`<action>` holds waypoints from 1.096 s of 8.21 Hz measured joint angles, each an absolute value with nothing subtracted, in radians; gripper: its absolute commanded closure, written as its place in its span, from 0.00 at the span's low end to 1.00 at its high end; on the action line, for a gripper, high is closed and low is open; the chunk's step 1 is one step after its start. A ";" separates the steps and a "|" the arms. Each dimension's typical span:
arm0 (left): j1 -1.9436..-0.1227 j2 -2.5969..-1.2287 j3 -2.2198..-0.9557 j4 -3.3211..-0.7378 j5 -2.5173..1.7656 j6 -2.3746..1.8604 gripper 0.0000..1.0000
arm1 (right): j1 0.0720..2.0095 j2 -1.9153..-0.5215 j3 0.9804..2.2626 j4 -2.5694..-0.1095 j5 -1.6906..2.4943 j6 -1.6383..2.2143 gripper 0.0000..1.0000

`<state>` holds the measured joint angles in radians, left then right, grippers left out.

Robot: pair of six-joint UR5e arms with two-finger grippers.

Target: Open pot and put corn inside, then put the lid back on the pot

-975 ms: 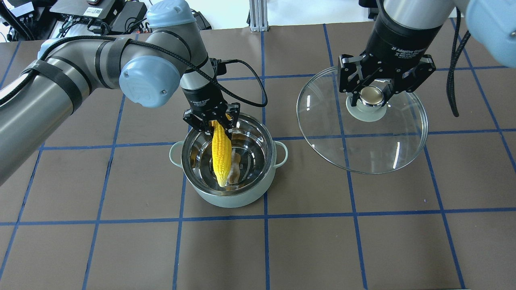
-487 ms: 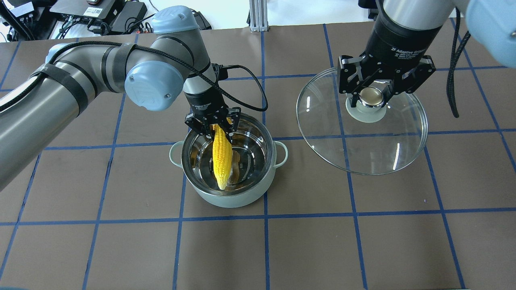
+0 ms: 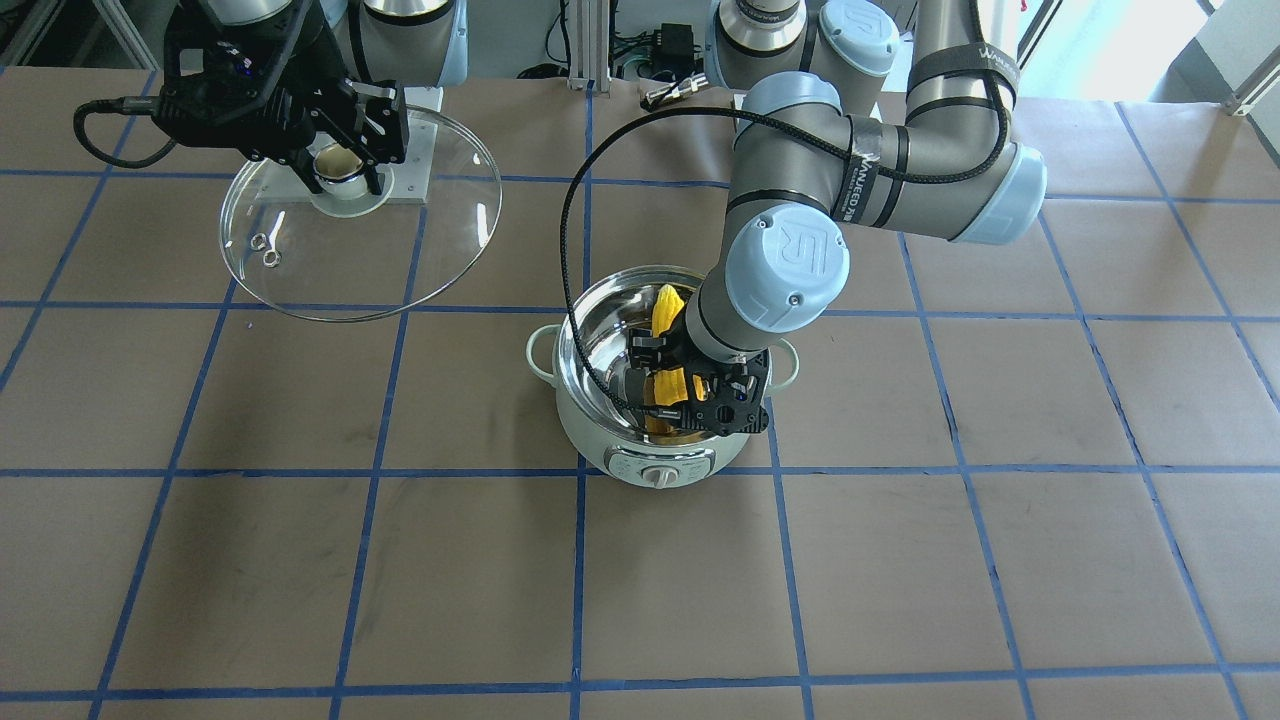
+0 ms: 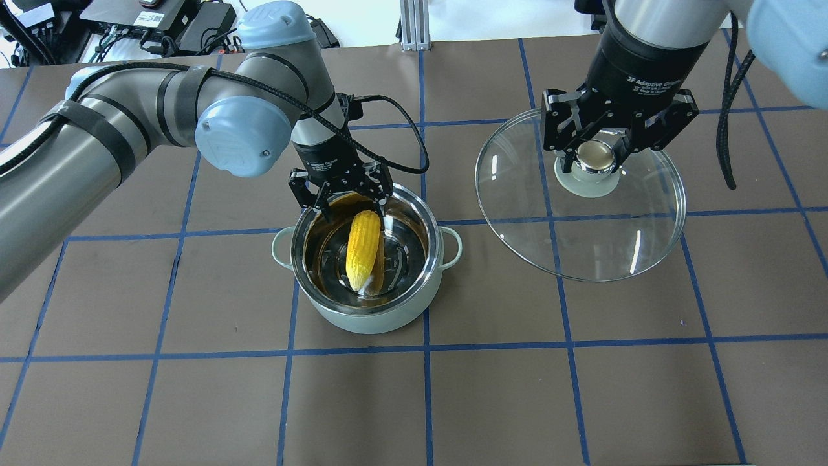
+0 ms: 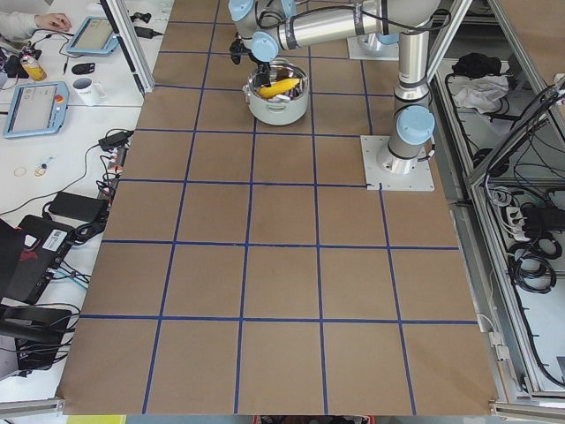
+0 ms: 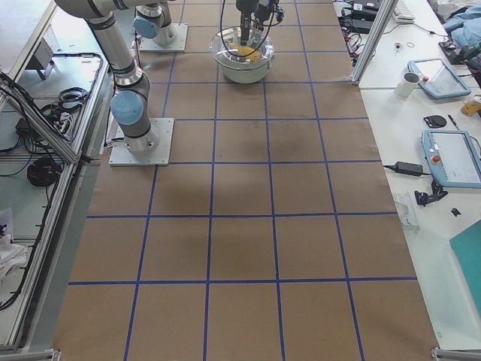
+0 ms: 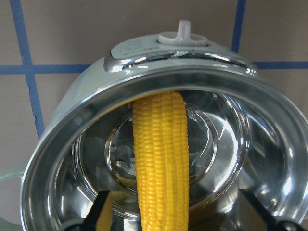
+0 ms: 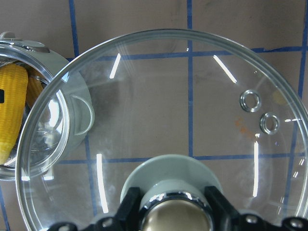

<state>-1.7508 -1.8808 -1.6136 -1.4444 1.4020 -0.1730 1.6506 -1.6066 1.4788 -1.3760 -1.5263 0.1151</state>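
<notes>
The mint-green pot [image 4: 362,320] stands open mid-table, its dial side [image 3: 655,472] away from the robot. The yellow corn [image 4: 362,249] lies inside on the steel bottom, tip leaning on the wall; it is in the middle of the left wrist view [image 7: 161,168]. My left gripper [image 4: 346,200] is open and empty just above the pot's rim, its fingers either side of the corn's thick end. My right gripper [image 4: 596,158] is shut on the knob of the glass lid [image 4: 582,239] and holds it tilted above the table, right of the pot; the right wrist view shows the lid [image 8: 192,96] and the pot [image 8: 72,96].
The left arm's black cable [image 4: 407,142] loops beside the pot. The right arm's white base plate [image 3: 420,190] shows through the lid. Side benches with tablets [image 5: 31,106] and a cup [image 6: 409,83] flank the table.
My left gripper has opened and let go of the corn, which has dropped from hanging upright to lying in the pot. The right arm and lid have not moved.
</notes>
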 measured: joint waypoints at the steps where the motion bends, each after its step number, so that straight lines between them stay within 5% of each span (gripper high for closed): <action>1: -1.750 -1.872 -1.611 -1.452 1.405 -0.178 0.00 | 1.651 -1.606 1.479 -1.376 -1.526 0.115 0.56; 9: -1.610 -1.758 -1.499 -1.667 1.577 -0.015 0.00 | 1.654 -1.604 1.479 -1.380 -1.526 0.119 0.57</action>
<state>-1.6100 -1.7578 -1.4993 -1.6674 1.5770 -0.0149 1.6542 -1.6036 1.4787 -1.3799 -1.5263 0.1194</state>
